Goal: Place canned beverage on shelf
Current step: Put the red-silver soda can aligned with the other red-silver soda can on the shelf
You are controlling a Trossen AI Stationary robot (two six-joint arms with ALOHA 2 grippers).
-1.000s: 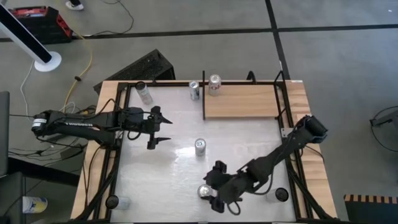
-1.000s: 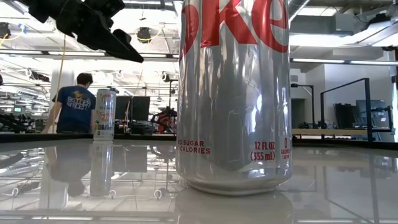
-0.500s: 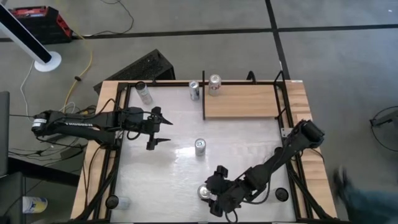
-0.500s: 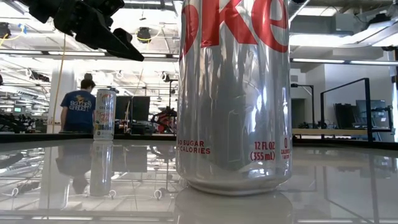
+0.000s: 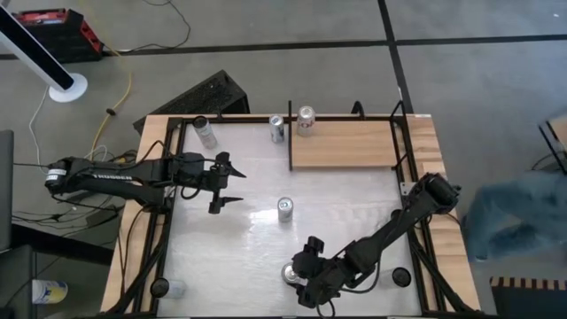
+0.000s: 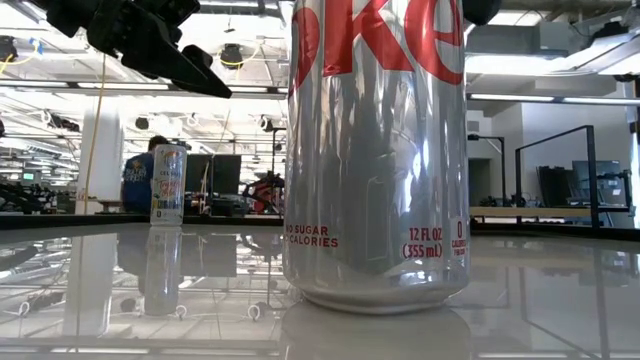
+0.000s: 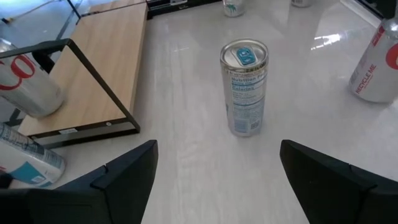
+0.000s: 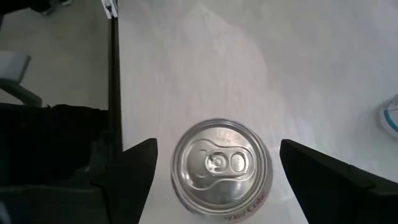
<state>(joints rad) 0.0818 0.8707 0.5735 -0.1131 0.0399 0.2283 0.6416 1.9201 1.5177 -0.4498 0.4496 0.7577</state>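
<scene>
Since before, right pincer (image 5: 306, 285) moved closer over the Diet Coke can (image 8: 221, 166), open, maybe not touching; left pincer (image 5: 232, 183) waits open, farther from the can.

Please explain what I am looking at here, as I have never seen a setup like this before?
These are four camera views of one two-armed robot at a white table. One looks straight down, one sits at table height, and one rides on each wrist. The left end effector hangs open above the table, facing a slim can. The right end effector is open right over a Diet Coke can, the one filling the table-height view, but holds nothing. A wooden shelf lies at the far edge, with one can standing on its corner. More cans stand about the table.
</scene>
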